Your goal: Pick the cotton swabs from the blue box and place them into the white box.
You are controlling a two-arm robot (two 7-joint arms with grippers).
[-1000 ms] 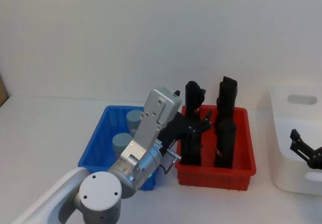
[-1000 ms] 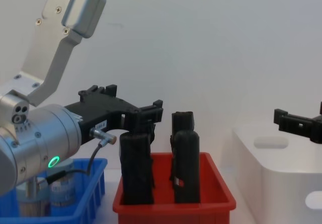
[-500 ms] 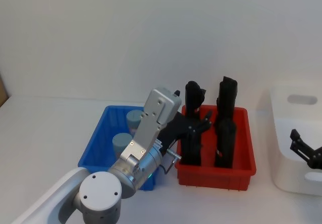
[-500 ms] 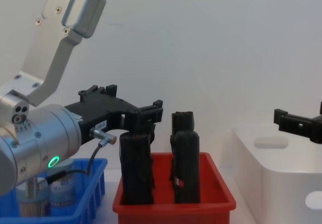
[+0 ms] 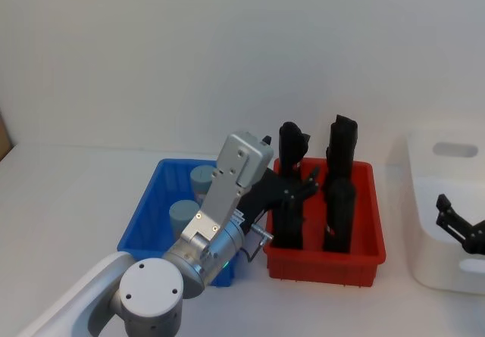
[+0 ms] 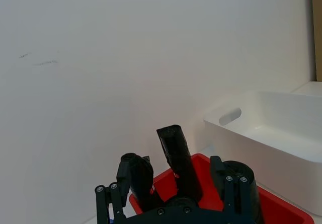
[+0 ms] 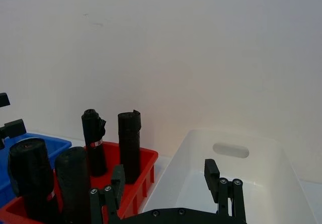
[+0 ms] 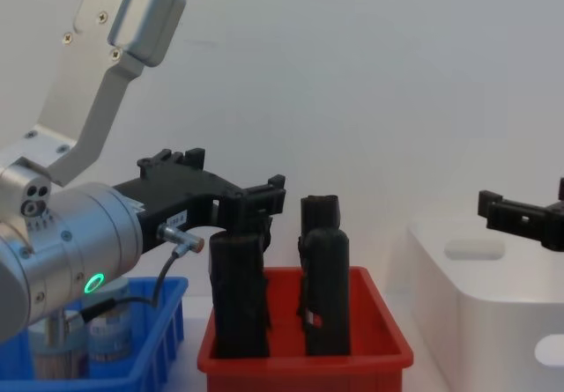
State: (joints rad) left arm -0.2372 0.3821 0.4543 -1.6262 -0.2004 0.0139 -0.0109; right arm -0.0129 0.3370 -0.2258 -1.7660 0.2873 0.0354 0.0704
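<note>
Two cotton swabs tubs with grey-blue lids stand in the blue box at the left; from the chest view both tubs show behind the box's wall. My left gripper hangs open above the near left of the red bin, to the right of the blue box, and holds nothing. Its two fingers stand wide apart in the left wrist view. The white box stands at the far right. My right gripper hovers open and unladen over its near side; the right wrist view looks into the box.
A red bin with several upright black rolls stands between the blue and white boxes. My left arm's silver links rise over the blue box's right side. A white wall is close behind the table.
</note>
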